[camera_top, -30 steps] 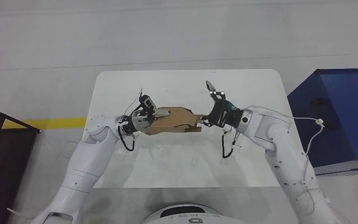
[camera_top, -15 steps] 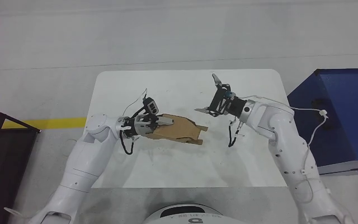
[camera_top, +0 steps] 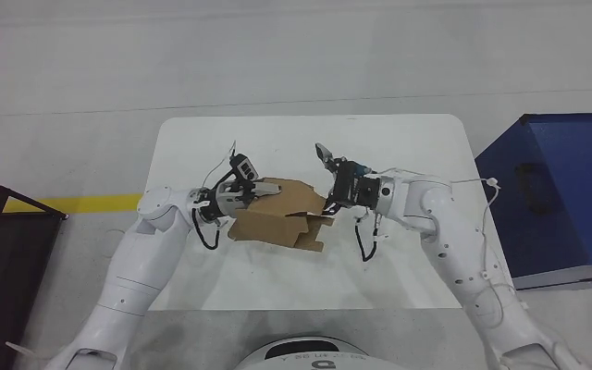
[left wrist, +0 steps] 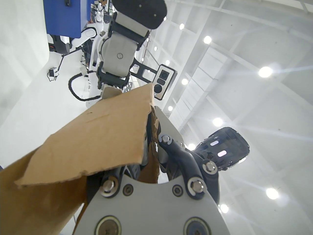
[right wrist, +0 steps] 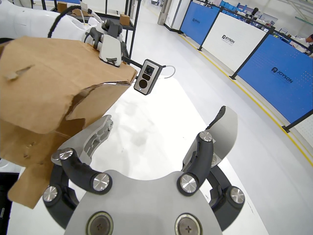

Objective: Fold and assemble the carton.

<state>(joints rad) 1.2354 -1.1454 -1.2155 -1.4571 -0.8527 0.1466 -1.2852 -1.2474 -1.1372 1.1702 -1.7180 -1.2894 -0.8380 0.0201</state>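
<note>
Two grippers meet at the brown carton (camera_top: 276, 215) in the top view. It is over the middle of the white tabletop (camera_top: 407, 268), a little toward the left edge, partly opened, with loose flaps jutting toward the near edge. The left gripper (camera_top: 266, 189) is clamped on the carton's panel at its far-left corner. The right gripper (camera_top: 325, 181) stands at the carton's right end with its fingers spread wide, one pointing toward the far edge and the other against the carton's right flap; it grasps nothing. A blue cabinet (camera_top: 546, 194) stands on the floor past the tabletop's right edge.

In the left wrist view a cardboard panel with a ragged edge (left wrist: 97, 143) runs in between this arm's own fingers and is pinched there. One grey finger shows beside the panel and the other is hidden behind it. Beyond the carton the right gripper shows a black-padded fingertip well clear of the cardboard, while its other finger meets the carton's far edge.

In the right wrist view the fingers stand wide apart with bare tabletop between them. One lies just beside the carton's torn flap; whether they touch I cannot tell. The left gripper's finger presses on a carton panel, with a small wrist camera (right wrist: 146, 79) beside it. Blue and white partitions (right wrist: 244, 37) line the room behind.
</note>
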